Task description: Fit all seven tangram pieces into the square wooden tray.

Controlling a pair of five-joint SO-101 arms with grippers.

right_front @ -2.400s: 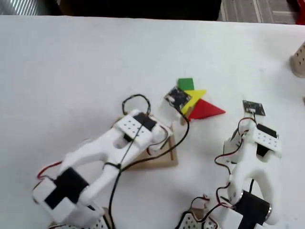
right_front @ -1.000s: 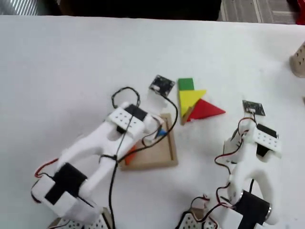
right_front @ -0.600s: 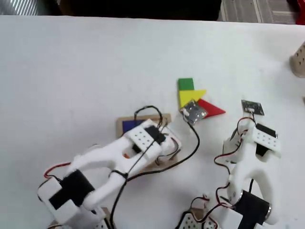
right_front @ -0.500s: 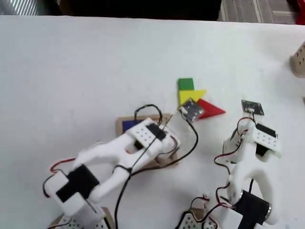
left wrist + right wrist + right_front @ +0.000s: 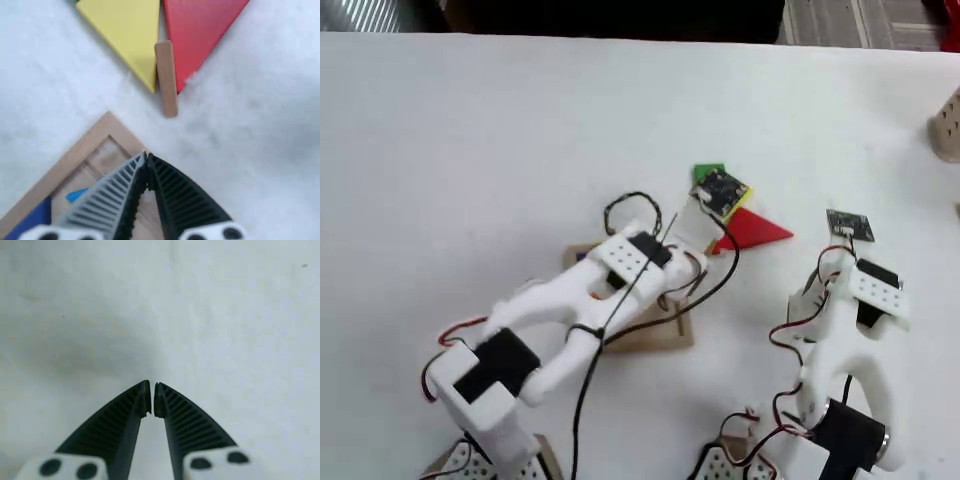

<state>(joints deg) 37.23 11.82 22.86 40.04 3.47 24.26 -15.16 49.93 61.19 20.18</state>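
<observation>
The square wooden tray (image 5: 660, 338) lies under my left arm (image 5: 620, 275); its corner (image 5: 85, 155) shows in the left wrist view with a dark blue piece (image 5: 27, 222) and a light blue piece (image 5: 77, 195) inside. My left gripper (image 5: 146, 159) is shut and empty above that corner. Just beyond it on the table lie a yellow triangle (image 5: 125, 35), a red triangle (image 5: 200, 30) and a short wooden strip (image 5: 166, 77) between their tips. From above, the red triangle (image 5: 752, 230) and a green piece (image 5: 705, 172) are seen. My right gripper (image 5: 151, 390) is shut over bare table.
My right arm (image 5: 855, 290) stands at the right of the table, apart from the pieces. A pale pegged object (image 5: 947, 125) sits at the far right edge. Wide white tabletop (image 5: 500, 130) stretches to the back and left.
My left arm has swung over the tray and pushed forward toward the yellow and red triangles; its wrist now covers most of the yellow one. The right arm has kept still.
</observation>
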